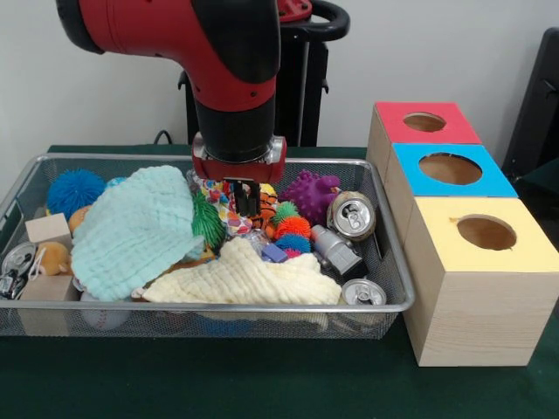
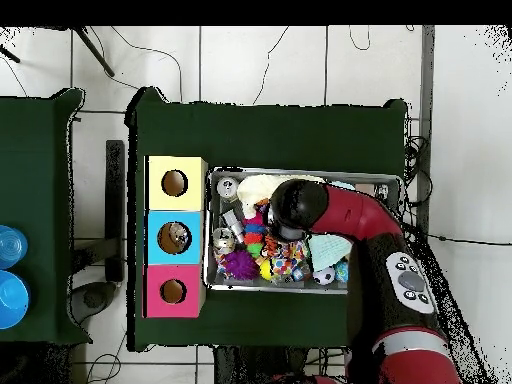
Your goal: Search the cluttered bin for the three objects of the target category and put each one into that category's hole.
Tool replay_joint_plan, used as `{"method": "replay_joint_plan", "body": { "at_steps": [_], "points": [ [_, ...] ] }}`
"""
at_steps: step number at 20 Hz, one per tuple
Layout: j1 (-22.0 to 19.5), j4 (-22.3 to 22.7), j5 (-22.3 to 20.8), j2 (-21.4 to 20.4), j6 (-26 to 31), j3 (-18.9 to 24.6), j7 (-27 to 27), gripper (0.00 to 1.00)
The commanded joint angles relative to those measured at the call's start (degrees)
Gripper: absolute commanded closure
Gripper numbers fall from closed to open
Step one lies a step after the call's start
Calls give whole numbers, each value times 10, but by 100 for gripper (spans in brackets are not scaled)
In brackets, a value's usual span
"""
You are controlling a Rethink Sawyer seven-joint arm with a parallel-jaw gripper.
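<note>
The wire-mesh bin (image 1: 395, 262) is packed with clutter. My gripper (image 1: 245, 202) hangs low in its back middle, just above an orange striped toy (image 1: 266, 209) and next to a green spiky ball (image 1: 208, 220). A purple spiky toy (image 1: 312, 194), an orange spiky ball (image 1: 293, 227) and a blue spiky ball (image 1: 75, 189) lie around. Two drink cans (image 1: 352, 215) (image 1: 363, 292) sit at the right. Three wooden boxes stand beside the bin, with holes in a red top (image 1: 425, 122), a blue top (image 1: 450, 168) and a yellow top (image 1: 486, 232). In the overhead view the arm (image 2: 340, 212) hides the gripper.
A teal cloth (image 1: 135, 229) and a pale yellow cloth (image 1: 244, 279) cover much of the bin's contents. Wooden blocks (image 1: 48, 230) and another can (image 1: 16, 260) lie at the left end; a grey bottle (image 1: 336, 250) lies at the right. Blue cups (image 2: 10, 270) stand on a side table.
</note>
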Motion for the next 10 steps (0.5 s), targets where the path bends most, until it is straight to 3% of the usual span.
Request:
{"method": "replay_joint_plan", "body": {
  "at_steps": [1,10],
  "points": [
    [12,-2,14,39,-13,1,98,100],
    [17,-3,20,39,-9,2,97,100]
  ]
}}
